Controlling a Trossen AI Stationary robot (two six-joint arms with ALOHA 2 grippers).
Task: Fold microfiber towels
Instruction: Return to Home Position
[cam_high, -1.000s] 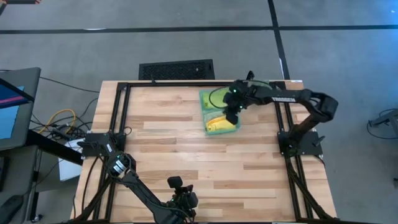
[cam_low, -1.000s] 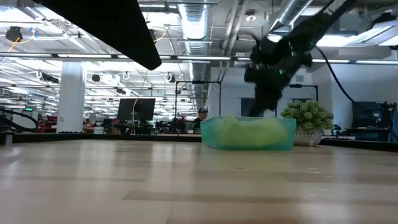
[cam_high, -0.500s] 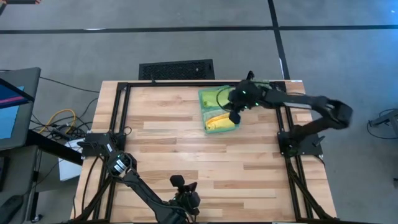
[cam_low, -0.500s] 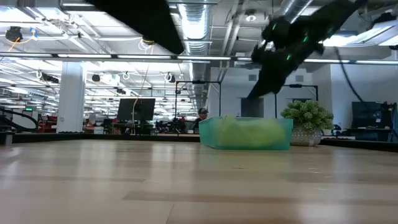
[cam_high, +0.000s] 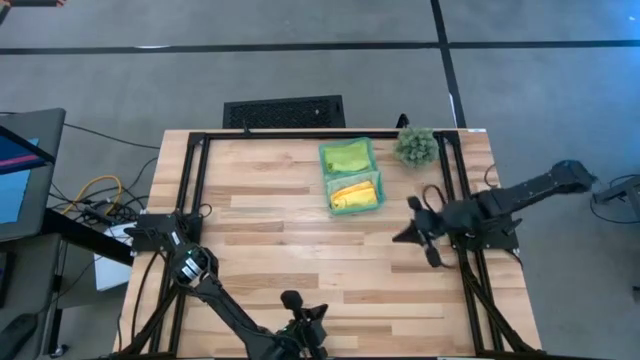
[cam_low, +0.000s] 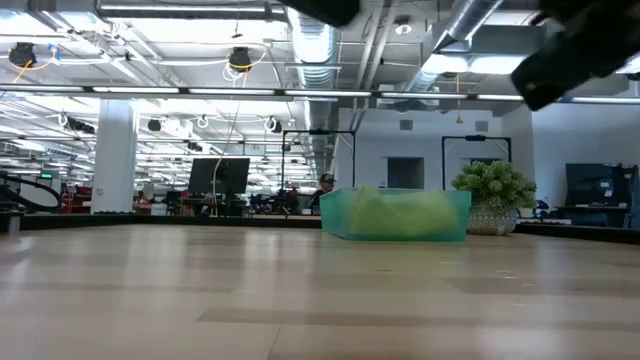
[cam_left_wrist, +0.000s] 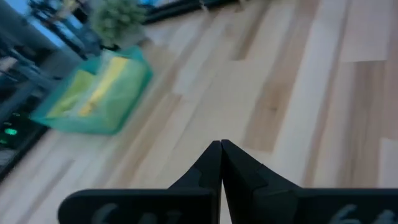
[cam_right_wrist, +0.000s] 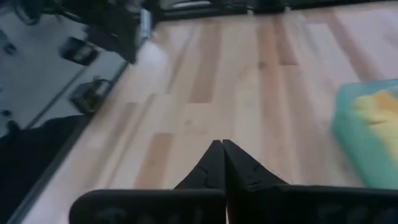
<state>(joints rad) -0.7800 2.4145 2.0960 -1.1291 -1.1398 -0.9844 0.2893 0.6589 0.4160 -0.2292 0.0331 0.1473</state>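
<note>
Towels lie inside the translucent teal plastic bin (cam_high: 326, 182), which sits on the light wooden table (cam_high: 270, 230) toward its far right part. A folded yellow microfiber towel (cam_high: 355, 194) fills the nearer half and a lime green microfiber towel (cam_high: 346, 157) the farther half. These two cloths are all that can be counted, because whether others lie beneath them cannot be told. One small spiky green plant (cam_high: 416, 146) stands near the bin's far right corner without touching it, and in the low view it shows just to the right of the bin. One black metal frame (cam_high: 300, 133) runs round the table's edges. One black floor grille (cam_high: 283, 110) lies on the grey floor beyond the far edge. A bundle of yellow cables (cam_high: 100, 188) and one dark screen (cam_high: 22, 165) sit off the left side. The right gripper (cam_right_wrist: 222, 145) hangs above the wood close to the right frame rail, well apart from the bin, with its jaws clenched together on nothing. Its wrist view catches a corner of the bin with the yellow cloth across bare boards. The left gripper (cam_left_wrist: 221, 147) moves at the table's near edge, its jaws likewise pressed tight with nothing between them, facing the bin and the plant across open wood. In the low view both arms show only as dark shapes along the top edge.
</note>
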